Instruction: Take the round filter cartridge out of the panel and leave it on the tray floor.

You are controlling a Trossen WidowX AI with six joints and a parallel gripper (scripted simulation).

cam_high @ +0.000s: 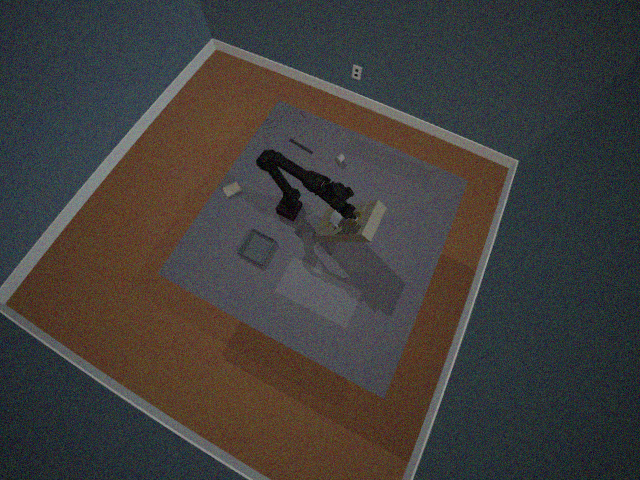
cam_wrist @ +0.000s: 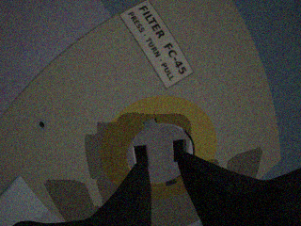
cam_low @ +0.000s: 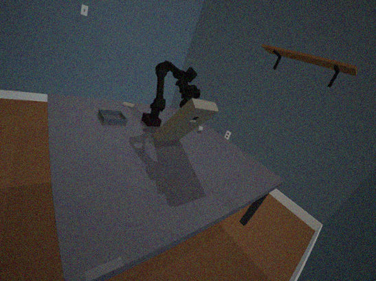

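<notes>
The round pale cartridge sits in the sloping beige service panel, inside a yellow ring. Its two dark slots stand side by side; the gripper hides it in the top view. My gripper is partly open, with nothing between its fingers. In the wrist view each fingertip overlaps the lower end of one slot; I cannot tell whether the tips are inside. The grey square tray lies away from the panel, beside the arm's base, and looks empty.
A printed label is on the panel above the ring. A white block-like part shows low on the panel. On the table are a cream block, a small white block and a dark strip.
</notes>
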